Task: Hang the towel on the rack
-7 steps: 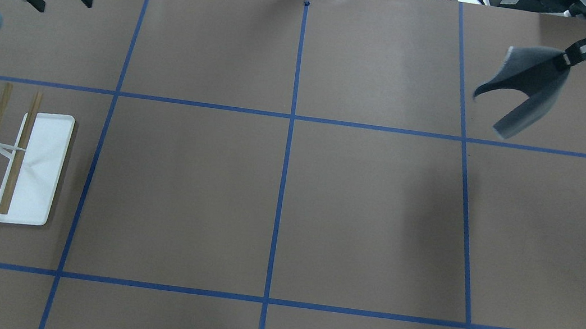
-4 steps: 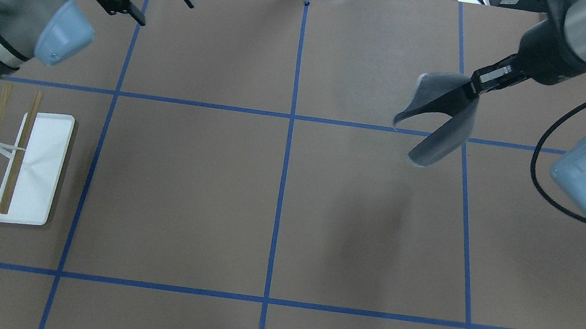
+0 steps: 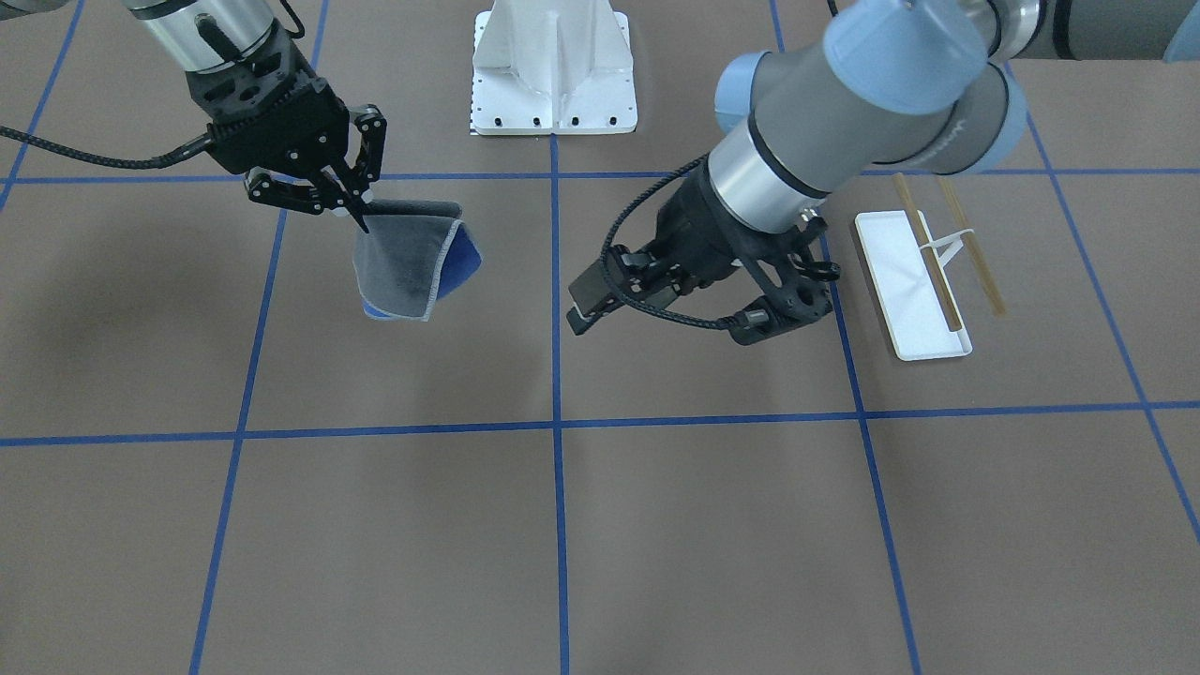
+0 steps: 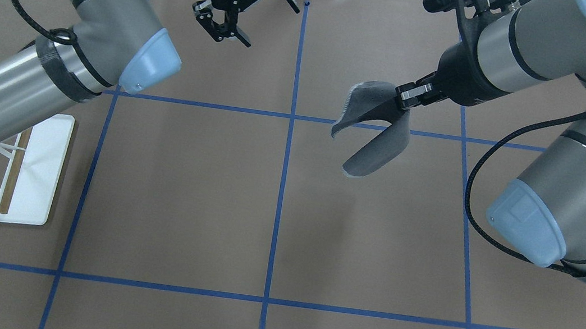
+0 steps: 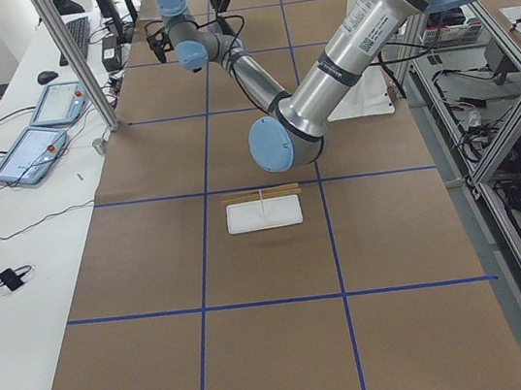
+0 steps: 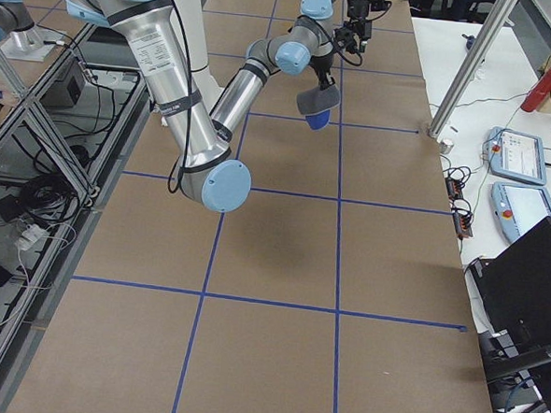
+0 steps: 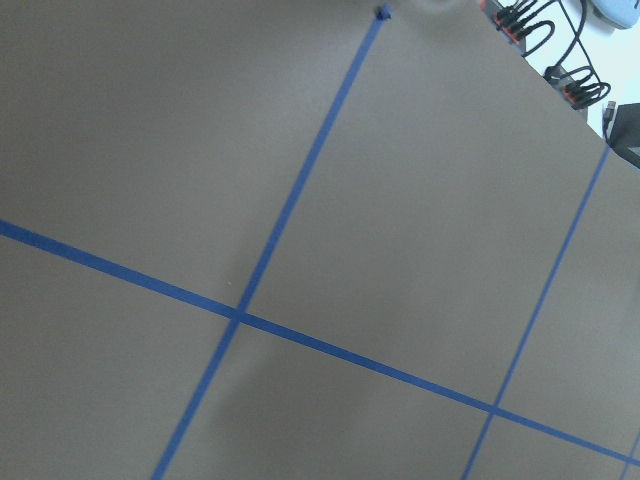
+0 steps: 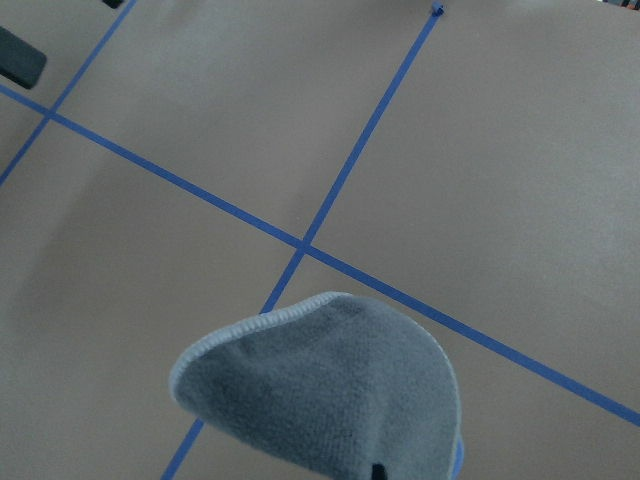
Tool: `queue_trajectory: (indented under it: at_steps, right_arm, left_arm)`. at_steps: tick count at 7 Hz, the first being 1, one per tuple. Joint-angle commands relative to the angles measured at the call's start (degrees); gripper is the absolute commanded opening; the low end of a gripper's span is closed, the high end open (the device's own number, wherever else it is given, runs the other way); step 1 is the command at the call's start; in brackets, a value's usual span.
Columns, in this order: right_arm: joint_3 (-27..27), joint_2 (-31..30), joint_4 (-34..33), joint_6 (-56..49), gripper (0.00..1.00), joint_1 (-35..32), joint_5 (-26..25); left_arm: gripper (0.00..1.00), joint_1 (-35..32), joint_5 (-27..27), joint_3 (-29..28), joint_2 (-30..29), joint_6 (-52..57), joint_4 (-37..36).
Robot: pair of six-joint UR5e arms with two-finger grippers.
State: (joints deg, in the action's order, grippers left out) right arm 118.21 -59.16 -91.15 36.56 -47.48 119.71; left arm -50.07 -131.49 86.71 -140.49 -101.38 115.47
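Note:
My right gripper (image 4: 405,95) is shut on one edge of the towel (image 4: 373,132), which hangs folded above the table, right of the centre line. The towel shows dark grey outside and bright blue inside in the front-facing view (image 3: 412,267), below the right gripper (image 3: 359,217). It fills the bottom of the right wrist view (image 8: 320,395). My left gripper (image 4: 272,27) is open and empty near the far centre, also seen in the front-facing view (image 3: 792,300). The rack (image 4: 33,181) stands at the far left, its upper part hidden by my left arm. Its tray and wooden rods show fully in the front-facing view (image 3: 914,291).
A white bolted pedestal (image 3: 553,66) stands at the robot's edge of the table. Blue tape lines (image 4: 281,185) divide the brown table cover. The left wrist view shows mostly table and tape (image 7: 240,317), with some cables in the upper right corner. Tablets and cables lie on the side bench (image 5: 37,140).
Both arms have swung toward the centre. The right gripper carried the towel leftward, nearer the centre line. The left gripper moved right along the far edge, and its arm now covers part of the rack.

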Motion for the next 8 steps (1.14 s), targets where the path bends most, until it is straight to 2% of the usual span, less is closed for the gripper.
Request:
queue_trajectory:
  at_steps: [1, 4, 5, 8]
  right_arm:
    - [-0.35, 0.72, 1.23, 0.71, 0.0, 0.98, -1.23]
    - [0.09, 0.81, 1.23, 0.71, 0.0, 1.07, -1.58]
    - [0.0, 0.72, 1.23, 0.71, 0.0, 1.07, -1.58]
    - [-0.18, 0.63, 1.23, 0.71, 0.0, 1.16, -1.58]
  left_arm:
    - [0.98, 5.57, 4.56, -0.14, -1.8, -5.56, 5.09]
    - [0.97, 9.54, 6.95, -0.14, -1.8, -7.6, 7.13]
    - [0.88, 9.9, 6.95, -0.14, -1.98, -7.6, 7.31]
    - [0.74, 10.08, 6.95, 0.04, -2.41, -7.6, 8.45]
